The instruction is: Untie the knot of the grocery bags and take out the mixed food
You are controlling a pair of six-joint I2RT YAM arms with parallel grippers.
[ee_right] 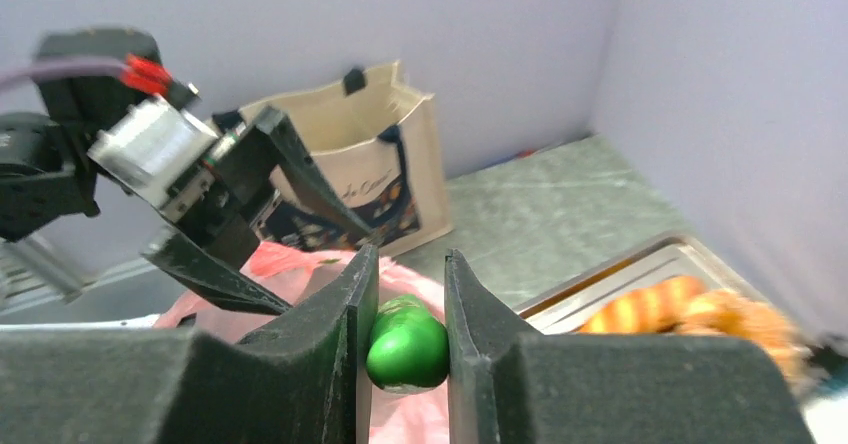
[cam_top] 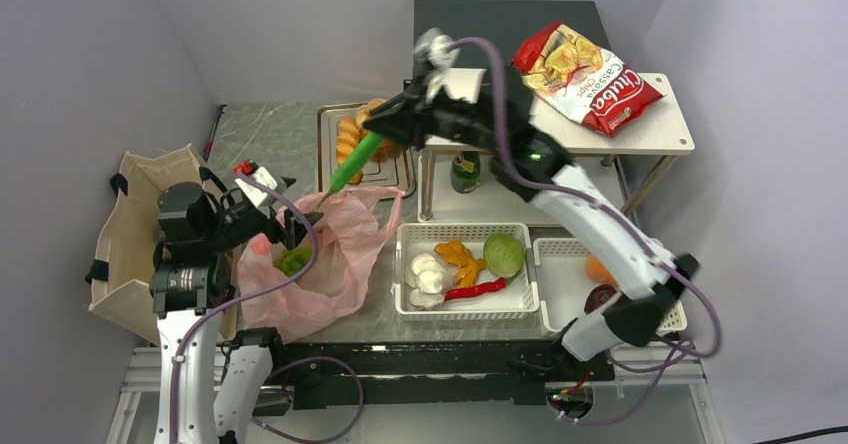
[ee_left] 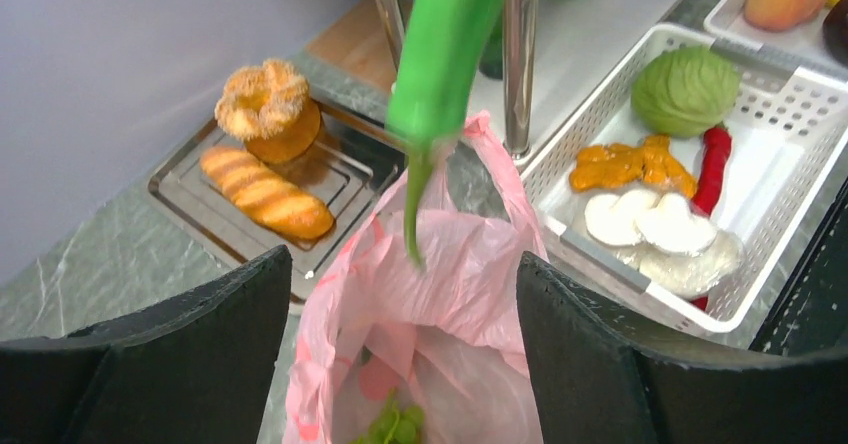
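The pink grocery bag lies open on the table with green grapes inside, also visible through its mouth. My right gripper is shut on the thick end of the long green vegetable, which hangs tip-down above the bag's mouth. My left gripper stands open just above the pink bag, holding nothing. The beige tote stands at the far left. Garlic and a cabbage lie in the white basket.
A metal tray at the back holds a ring bun and a baguette. A second basket holds a dark red fruit. A red Cassava chips bag lies on the white shelf stand, with a bottle below.
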